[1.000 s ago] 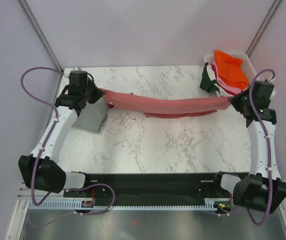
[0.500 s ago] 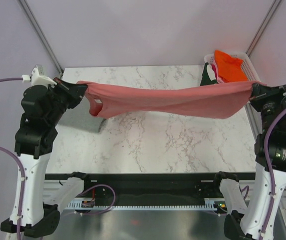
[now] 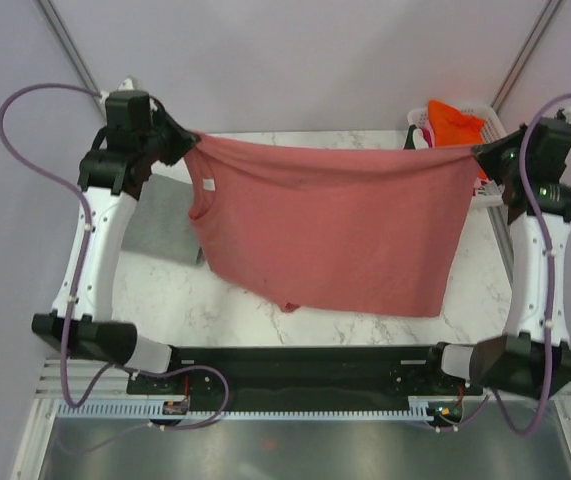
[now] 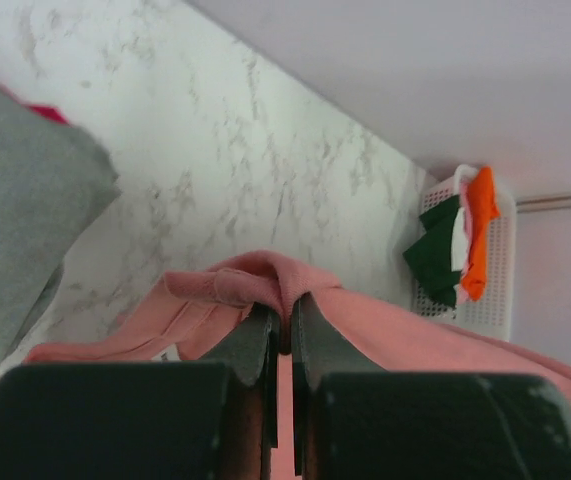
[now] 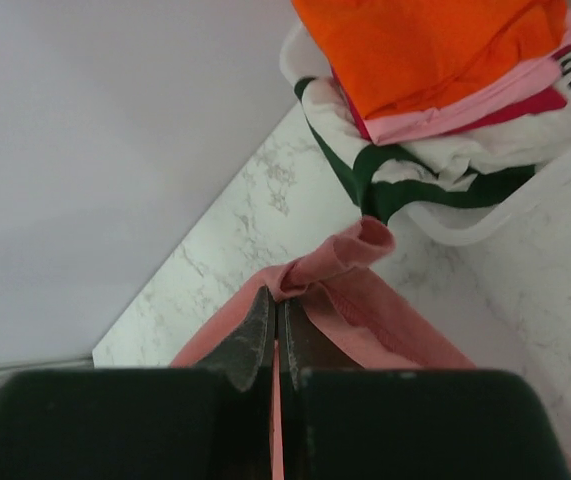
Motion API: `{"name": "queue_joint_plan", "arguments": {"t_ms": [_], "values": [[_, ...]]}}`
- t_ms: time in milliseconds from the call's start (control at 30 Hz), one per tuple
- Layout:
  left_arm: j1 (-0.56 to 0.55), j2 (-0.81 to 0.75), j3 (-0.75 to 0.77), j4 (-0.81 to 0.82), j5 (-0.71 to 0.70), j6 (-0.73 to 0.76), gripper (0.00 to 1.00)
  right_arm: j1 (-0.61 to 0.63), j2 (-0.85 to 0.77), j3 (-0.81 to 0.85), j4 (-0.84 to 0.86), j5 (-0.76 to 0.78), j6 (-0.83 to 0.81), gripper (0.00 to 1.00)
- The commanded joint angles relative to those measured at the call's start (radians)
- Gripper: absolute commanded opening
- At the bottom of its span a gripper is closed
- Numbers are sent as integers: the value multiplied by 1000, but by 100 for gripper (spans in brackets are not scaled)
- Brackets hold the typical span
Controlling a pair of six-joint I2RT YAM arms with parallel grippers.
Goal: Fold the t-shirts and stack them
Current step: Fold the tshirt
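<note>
Top view: holds the pink shirt hanging spread over the table, left gripper and right gripper each pinching a corner. Left wrist: clamped on bunched cloth, grey shirt lying below. Right wrist: clamped likewise, basket beyond.
</note>
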Motion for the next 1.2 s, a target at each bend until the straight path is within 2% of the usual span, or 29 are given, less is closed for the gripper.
{"name": "queue_joint_plan", "arguments": {"t_ms": [0,33,100,133,200,300,400,467,500,567,600,667,700,767,800,900,1167], "values": [[17,127,290,50,-9,31,2,-1,167,241,85,-97,56,0],[25,170,419,50,38,26,2,-1,209,292,88,-122,70,0],[43,292,544,52,89,2,2,-1,290,398,88,-204,105,0],[46,322,666,52,110,-11,2,-1,361,508,89,-232,112,0],[48,365,756,96,118,-15,2,-1,441,663,91,-289,127,0],[66,333,719,229,132,-38,2,-4,494,768,95,-309,138,0],[88,334,633,302,175,-54,2,-11,528,739,117,-336,145,0],[91,363,571,340,224,-49,2,-11,527,657,161,-372,151,0],[91,371,510,349,236,-38,2,-11,513,539,224,-386,168,0],[91,377,424,398,265,-22,2,-10,495,416,284,-413,178,0],[91,373,321,421,273,-11,2,-11,476,298,342,-421,187,0],[91,330,197,495,273,-3,2,-11,460,201,376,-429,176,0],[91,304,53,524,259,-5,2,-11,446,113,406,-429,173,0],[91,218,-108,649,236,-21,2,-11,440,34,428,-430,155,0],[91,192,-254,697,216,-28,2,-13,435,-33,440,-430,149,0],[91,117,-467,782,204,-45,2,-10,433,-164,477,-430,126,0],[91,-5,-783,839,225,-64,2,-11,332,-452,500,-375,58,0]]}}
